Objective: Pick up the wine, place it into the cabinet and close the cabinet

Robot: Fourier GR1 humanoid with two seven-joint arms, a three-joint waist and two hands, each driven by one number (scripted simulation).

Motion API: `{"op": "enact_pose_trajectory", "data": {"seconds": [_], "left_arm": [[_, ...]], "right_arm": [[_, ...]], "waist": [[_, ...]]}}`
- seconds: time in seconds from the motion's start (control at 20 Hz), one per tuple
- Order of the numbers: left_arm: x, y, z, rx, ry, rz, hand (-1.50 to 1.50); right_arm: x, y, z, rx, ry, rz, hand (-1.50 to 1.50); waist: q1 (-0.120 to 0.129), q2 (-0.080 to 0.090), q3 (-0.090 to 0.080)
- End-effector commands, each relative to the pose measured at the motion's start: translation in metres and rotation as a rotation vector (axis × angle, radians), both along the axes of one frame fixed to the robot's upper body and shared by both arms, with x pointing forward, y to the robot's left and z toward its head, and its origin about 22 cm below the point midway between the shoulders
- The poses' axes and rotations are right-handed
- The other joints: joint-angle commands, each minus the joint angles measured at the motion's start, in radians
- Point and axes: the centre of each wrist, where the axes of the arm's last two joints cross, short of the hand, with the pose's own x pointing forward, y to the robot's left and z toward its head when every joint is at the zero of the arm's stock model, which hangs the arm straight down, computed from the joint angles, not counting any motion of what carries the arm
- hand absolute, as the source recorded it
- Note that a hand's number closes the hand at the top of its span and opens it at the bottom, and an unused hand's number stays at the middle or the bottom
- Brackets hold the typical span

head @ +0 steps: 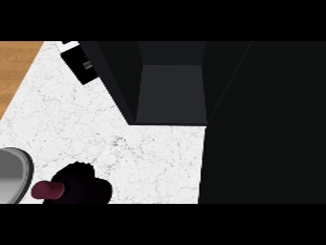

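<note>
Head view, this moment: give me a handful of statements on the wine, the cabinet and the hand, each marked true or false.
1. The cabinet stands open, its dark inside showing. True.
2. The wine is already inside the cabinet. False: it is low at the view's left, over the white counter, well short of the cabinet.
3. A black hand is curled round the wine, with only the dark red end showing. True.
4. The counter top is wooden all over. False: it is white marble; wood shows only at the far left.

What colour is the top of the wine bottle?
Dark maroon; the wine bottle shows in the head view, beside the black hand.
</note>
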Motion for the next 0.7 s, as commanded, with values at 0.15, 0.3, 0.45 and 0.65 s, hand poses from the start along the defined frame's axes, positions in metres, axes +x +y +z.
{"op": "enact_pose_trajectory", "data": {"seconds": [0.15, 0.3, 0.45, 0.65], "left_arm": [[0.001, -0.04, 0.067, -0.078, -0.088, -0.034, 1.5], [0.007, -0.048, 0.101, -0.082, -0.077, -0.045, 1.5], [0.011, -0.061, 0.133, -0.077, -0.116, -0.023, 1.5], [0.032, -0.082, 0.153, -0.054, -0.132, 0.006, 1.5]], "right_arm": [[0.0, 0.009, -0.004, 0.004, -0.004, 0.01, -1.5], [0.003, 0.0, 0.001, 0.022, -0.01, 0.014, -1.5], [0.0, -0.007, -0.001, 0.006, 0.016, 0.006, -1.5], [0.002, 0.0, 0.01, 0.002, -0.003, 0.012, -1.5]], "waist": [[-0.006, 0.003, -0.002], [-0.01, 0.004, -0.002], [-0.013, 0.004, -0.002], [-0.015, 0.005, -0.003]]}}
